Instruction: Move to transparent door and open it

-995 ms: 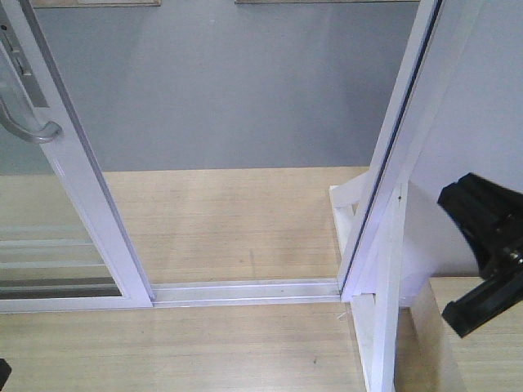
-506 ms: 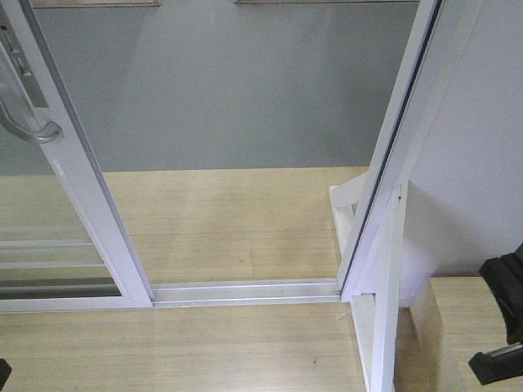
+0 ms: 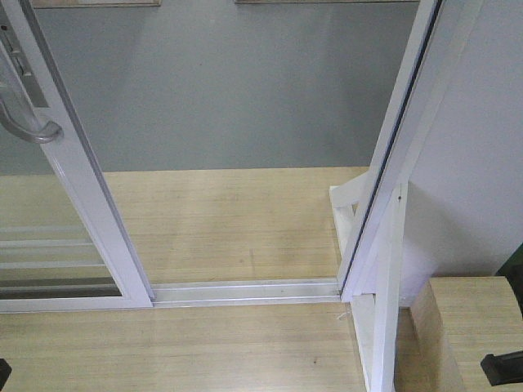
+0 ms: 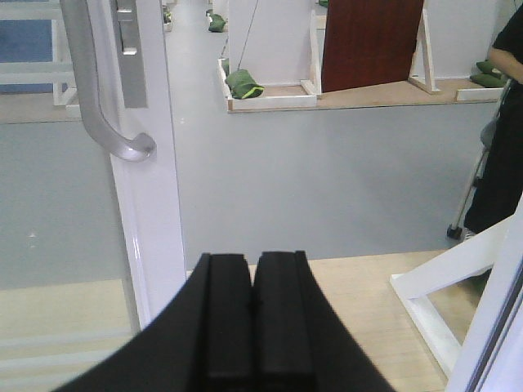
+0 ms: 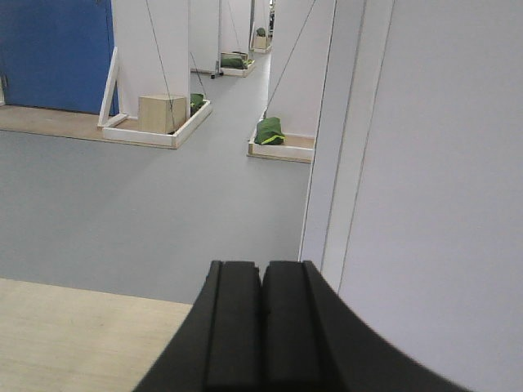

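Now the transparent door (image 3: 78,184) stands slid aside — doorway open.
Left hand (image 4: 252,314) and right hand (image 5: 261,322) both closed, empty — grey handle (image 4: 98,98) untouched.

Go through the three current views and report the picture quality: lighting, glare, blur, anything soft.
Front view: even, flat light, a soft sheen on the wooden floor, mild overall softness. Left wrist view: the shut left pincer is a dark featureless mass, while the grey handle carries a bright highlight. Right wrist view: the shut right pincer is equally dark; the white panel looks washed out.
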### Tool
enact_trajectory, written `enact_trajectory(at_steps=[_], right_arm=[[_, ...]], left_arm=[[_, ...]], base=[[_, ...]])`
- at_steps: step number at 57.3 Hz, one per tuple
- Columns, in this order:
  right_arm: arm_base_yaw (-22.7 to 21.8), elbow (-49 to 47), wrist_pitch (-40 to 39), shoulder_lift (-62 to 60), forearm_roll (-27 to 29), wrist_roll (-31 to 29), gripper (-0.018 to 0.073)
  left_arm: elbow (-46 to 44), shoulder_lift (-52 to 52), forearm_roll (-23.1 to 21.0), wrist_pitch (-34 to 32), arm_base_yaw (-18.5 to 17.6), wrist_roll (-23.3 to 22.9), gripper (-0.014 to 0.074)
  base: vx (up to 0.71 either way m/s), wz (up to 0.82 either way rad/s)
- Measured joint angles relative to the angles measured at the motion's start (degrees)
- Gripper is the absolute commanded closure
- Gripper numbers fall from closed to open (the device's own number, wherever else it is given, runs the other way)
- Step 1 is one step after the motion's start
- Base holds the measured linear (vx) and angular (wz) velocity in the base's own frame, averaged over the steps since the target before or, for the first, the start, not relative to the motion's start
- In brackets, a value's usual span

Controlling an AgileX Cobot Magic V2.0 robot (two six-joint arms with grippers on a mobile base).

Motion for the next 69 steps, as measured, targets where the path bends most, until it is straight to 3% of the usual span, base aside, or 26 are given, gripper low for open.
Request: enact_trajectory(at_steps=[69], right_arm=[[0.0,0.0,0.12,-1.04,0.0,0.0,0.0561]], left_arm=[[0.0,0.0,0.0,0.16,0.0,0.0,0.0603]], base=[[0.0,0.0]])
